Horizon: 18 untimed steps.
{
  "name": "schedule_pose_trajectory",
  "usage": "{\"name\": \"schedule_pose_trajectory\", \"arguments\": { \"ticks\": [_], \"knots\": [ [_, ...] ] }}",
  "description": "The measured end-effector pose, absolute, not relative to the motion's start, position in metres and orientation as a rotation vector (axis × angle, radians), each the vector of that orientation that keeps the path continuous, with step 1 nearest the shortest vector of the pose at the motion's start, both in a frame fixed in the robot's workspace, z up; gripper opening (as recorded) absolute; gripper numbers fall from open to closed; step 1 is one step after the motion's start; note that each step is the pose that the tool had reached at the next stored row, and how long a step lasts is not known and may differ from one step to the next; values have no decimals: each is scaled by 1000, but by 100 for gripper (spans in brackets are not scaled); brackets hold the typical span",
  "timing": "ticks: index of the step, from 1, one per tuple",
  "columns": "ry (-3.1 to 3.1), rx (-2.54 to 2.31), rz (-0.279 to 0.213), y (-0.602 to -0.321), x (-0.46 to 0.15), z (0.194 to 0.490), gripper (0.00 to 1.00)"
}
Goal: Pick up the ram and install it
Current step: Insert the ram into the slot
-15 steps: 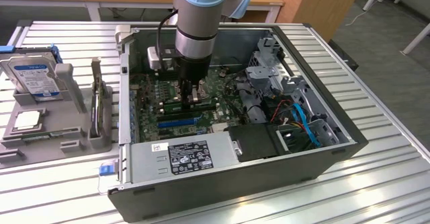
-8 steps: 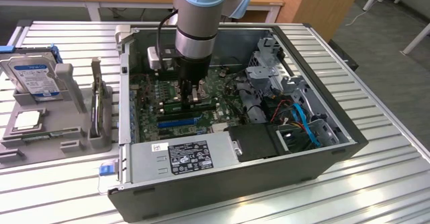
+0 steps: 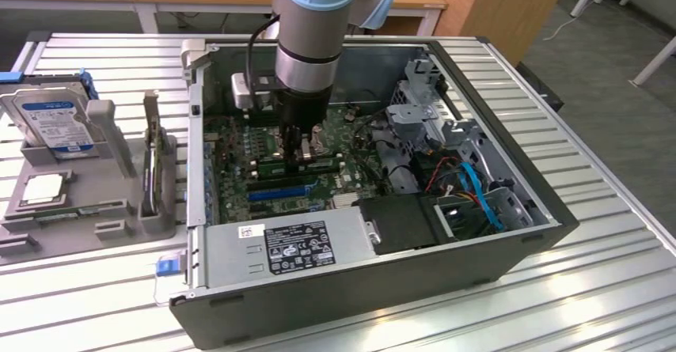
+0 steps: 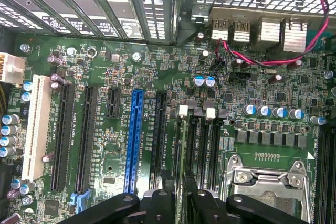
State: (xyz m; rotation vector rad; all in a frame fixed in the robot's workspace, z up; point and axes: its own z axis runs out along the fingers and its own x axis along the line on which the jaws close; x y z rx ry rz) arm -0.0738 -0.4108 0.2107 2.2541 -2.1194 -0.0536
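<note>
End effector [image 3: 299, 148] and ram [image 3: 312, 164], seen from beside the surface [image 3: 602, 289]. The arm reaches straight down into the open computer case [image 3: 476, 277], and the end effector stands over the motherboard [image 3: 227, 154], at about the middle of the case.

The ram lies directly beneath the end effector, not off to any side, so the relation that matters is purely vertical. In the exterior view the stick stands on edge among the black memory slots. Its long axis runs roughly from nine o'clock to three o'clock, parallel to the blue slot [image 3: 280, 193] that lies towards six o'clock from it.

In the wrist view the ram [image 4: 179, 148] shows as a thin edge running lengthwise out from the end effector [image 4: 180, 203]. It is parallel to the blue slot [image 4: 135, 140] and lies between that slot and the processor socket [image 4: 268, 182]. The stick therefore appears to be lined up with its slot and at slot level. Whether it is fully seated cannot be made out.

Whether the end effector is clamped on the stick or has let go of it cannot be told from either view.

A hard drive [image 3: 53, 123] stands in a grey holder at nine o'clock, well apart from the case.
</note>
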Motion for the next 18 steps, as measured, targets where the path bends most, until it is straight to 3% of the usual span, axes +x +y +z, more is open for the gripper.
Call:
{"name": "schedule_pose_trajectory", "arguments": {
  "ticks": [10, 18],
  "knots": [
    [-2119, 2254, -54, -411, -74, 212, 21],
    [-2120, 2254, -54, -411, -74, 247, 21]
  ]
}}
